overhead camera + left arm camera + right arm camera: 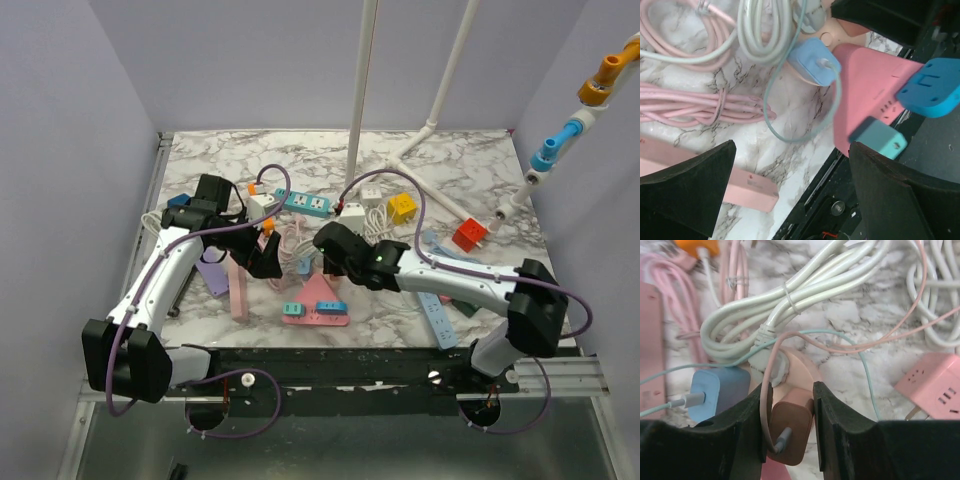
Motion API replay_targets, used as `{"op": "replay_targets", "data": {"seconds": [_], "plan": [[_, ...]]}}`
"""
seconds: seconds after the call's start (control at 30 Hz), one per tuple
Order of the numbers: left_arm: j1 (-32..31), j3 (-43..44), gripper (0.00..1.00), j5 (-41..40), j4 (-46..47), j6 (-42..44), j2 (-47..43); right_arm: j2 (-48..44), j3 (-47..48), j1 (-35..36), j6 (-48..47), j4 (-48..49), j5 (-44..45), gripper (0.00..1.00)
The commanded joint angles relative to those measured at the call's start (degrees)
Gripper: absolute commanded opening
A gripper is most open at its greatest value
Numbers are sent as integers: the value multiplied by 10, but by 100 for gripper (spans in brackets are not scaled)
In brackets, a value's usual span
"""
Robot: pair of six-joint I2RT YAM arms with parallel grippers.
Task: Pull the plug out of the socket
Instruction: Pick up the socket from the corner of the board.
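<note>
Right claw (pixel 792 395) clamped on the brown plug (pixel 790 430), seated in the pink socket (pixel 801 371); white cables (pixel 805 295) crowd close. Left claw (pixel 792 147) spread wide, empty, cluttered counter (pixel 785 110) beneath.

Left arm (pixel 160 275), right arm (pixel 470 285): white links, black joints, purple cables (pixel 588 305); black claw fingers (pixel 837 430).

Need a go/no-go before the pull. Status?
Left gripper open. Right gripper jaws closed on brown plug, not yet out of pink socket. Plug's cord beside one finger; blue charger alongside.
</note>
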Motion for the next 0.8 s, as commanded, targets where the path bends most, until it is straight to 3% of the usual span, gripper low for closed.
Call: {"op": "replay_targets", "data": {"seconds": [0.0,0.17,0.47,0.63,0.77], "plan": [[5,-5,99,53,45,-14,18,-107,-62,2,-131,225,-9,17],[7,26,99,70,56,-13,57,-144,-106,2,-191,259,-12,17],[9,15,98,149,96,-48,140,-165,-150,3,-171,271,-19,16],[9,5,98,157,152,-56,145,-149,-149,2,-190,286,-47,14],[8,45,98,176,163,-36,153,-143,-155,2,-229,297,-75,8]]}}
